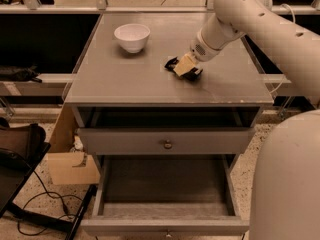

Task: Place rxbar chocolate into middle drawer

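Note:
My gripper (183, 66) is down on the grey cabinet top (125, 79), right of centre, at the end of the pale arm that reaches in from the upper right. A small black thing, the rxbar chocolate (172, 62), lies on the top right at the gripper, and dark parts of it show on both sides of the gripper. Most of the bar is hidden by the gripper. The middle drawer (167, 224) is pulled far out at the bottom of the view, and its dark inner floor (167, 184) is bare.
A white bowl (132, 36) stands at the back left of the top. The shallow top drawer (125, 140) with a round knob is slightly out. A cardboard box (70, 166) and cables lie on the floor at left, and a dark bag lies on a black stand there. My pale base (287, 184) fills the lower right.

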`<state>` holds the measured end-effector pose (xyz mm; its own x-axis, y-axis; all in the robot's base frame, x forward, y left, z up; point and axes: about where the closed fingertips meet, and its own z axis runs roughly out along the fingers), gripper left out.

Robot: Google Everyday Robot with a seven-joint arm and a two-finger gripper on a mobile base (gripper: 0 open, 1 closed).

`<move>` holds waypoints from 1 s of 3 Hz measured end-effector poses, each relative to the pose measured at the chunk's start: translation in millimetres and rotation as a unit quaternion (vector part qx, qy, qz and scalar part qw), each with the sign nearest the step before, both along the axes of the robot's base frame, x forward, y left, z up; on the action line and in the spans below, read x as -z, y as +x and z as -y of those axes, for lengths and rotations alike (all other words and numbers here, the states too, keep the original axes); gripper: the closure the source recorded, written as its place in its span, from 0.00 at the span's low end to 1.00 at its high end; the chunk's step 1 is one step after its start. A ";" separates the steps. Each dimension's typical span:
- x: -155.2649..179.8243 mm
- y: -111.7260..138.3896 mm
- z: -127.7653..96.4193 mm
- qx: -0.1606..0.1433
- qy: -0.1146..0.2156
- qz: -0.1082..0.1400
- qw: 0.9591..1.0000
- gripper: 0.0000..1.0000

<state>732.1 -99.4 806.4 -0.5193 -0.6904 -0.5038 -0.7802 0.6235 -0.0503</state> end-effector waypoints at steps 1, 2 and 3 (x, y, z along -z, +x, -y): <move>-8.8 0.0 0.0 0.000 0.000 0.000 1.000 1.00; -18.0 0.0 -0.1 0.000 0.000 0.000 1.000 1.00; -23.9 0.2 -2.1 0.000 0.000 0.000 1.000 1.00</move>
